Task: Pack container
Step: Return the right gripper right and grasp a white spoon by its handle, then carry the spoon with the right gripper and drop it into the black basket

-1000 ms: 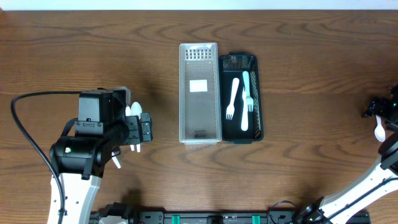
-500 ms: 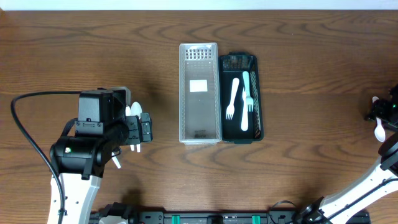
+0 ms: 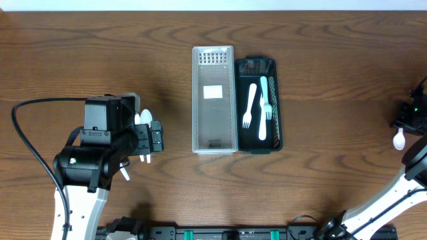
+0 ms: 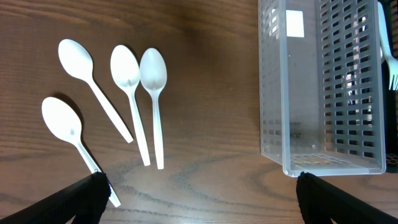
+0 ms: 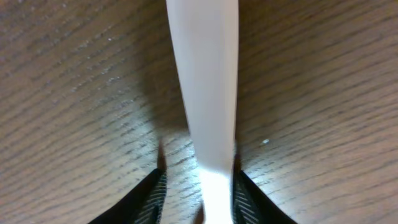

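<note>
Flanking the flat handle of a white plastic spoon [image 5: 205,93], the right gripper [image 5: 200,194] has its jaws drawn narrow. One dark fingertip [image 5: 244,194] lies against the handle's edge and the other sits just beside it, so we cannot tell whether the spoon is truly pinched. Only the blurred handle shows up close, cut off at the top. From overhead we find its bowl at the far right edge of the brown wooden table [image 3: 333,53], with the gripper half out of frame.

The left gripper [image 4: 200,193] hangs with jaws wide, just its black tips showing in the lower corners, above four loose white plastic spoons [image 4: 153,68]. Overhead, the arm hides most of them from us.

Mid-table stands a clear slotted plastic basket [image 3: 195,100], just beside a black plastic tray [image 3: 279,100] holding two white plastic forks [image 3: 251,103].
</note>
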